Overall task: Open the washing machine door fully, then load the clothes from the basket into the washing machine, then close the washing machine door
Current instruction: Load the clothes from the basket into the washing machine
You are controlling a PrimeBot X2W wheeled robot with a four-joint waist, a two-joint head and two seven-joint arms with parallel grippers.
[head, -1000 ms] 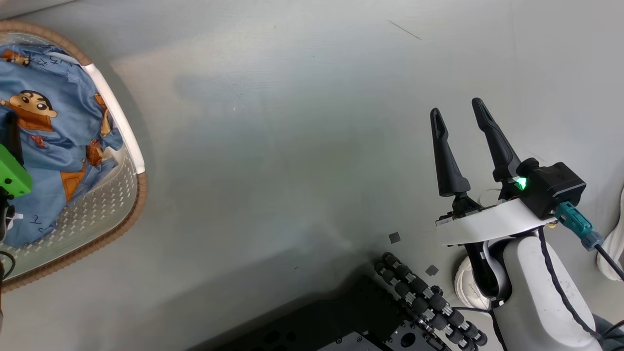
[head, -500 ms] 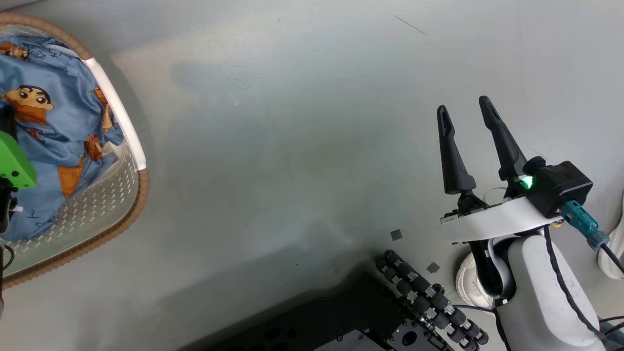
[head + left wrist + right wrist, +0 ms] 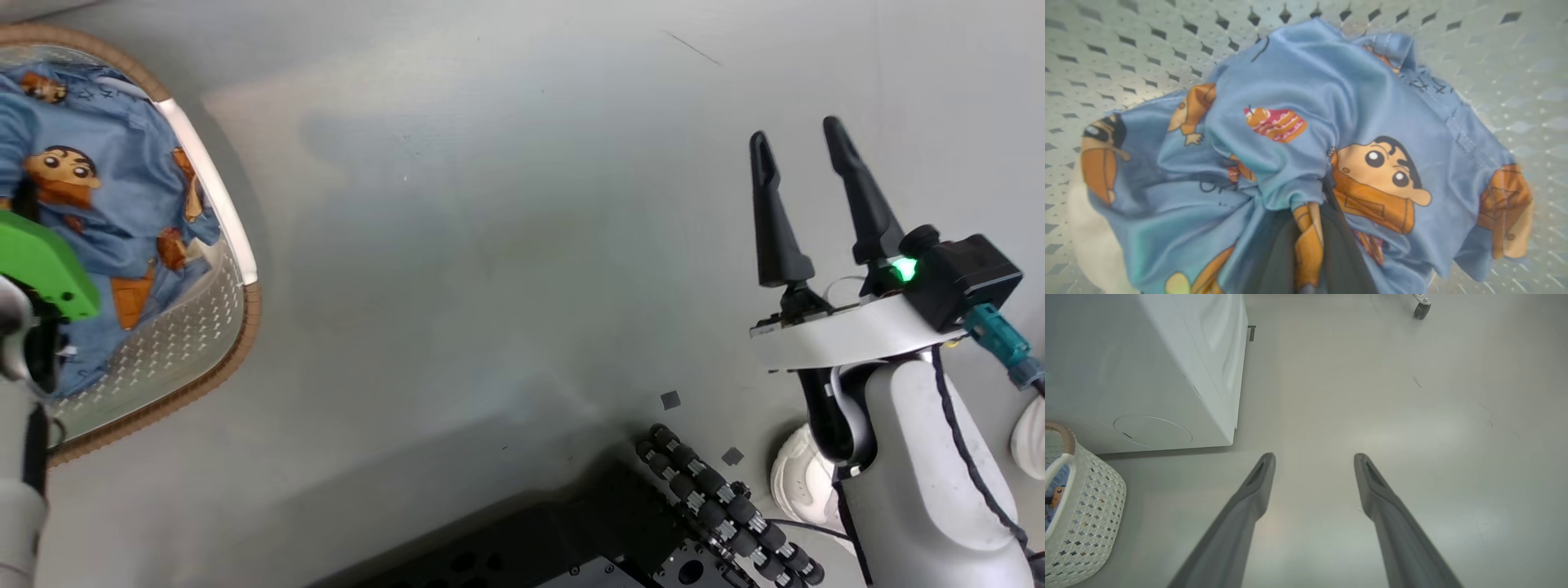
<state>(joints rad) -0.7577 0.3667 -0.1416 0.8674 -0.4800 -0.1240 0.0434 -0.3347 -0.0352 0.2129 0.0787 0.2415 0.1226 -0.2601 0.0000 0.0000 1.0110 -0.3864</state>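
The left gripper is pinching a fold of the clothes inside the basket; the right gripper is hovering, fingers spread, above the floor.

Soft sheeny cloth clothes, perforated plastic basket, smooth floor

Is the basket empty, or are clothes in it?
Not empty: the clothes sit bunched inside the basket, a fold pinched in the left gripper.
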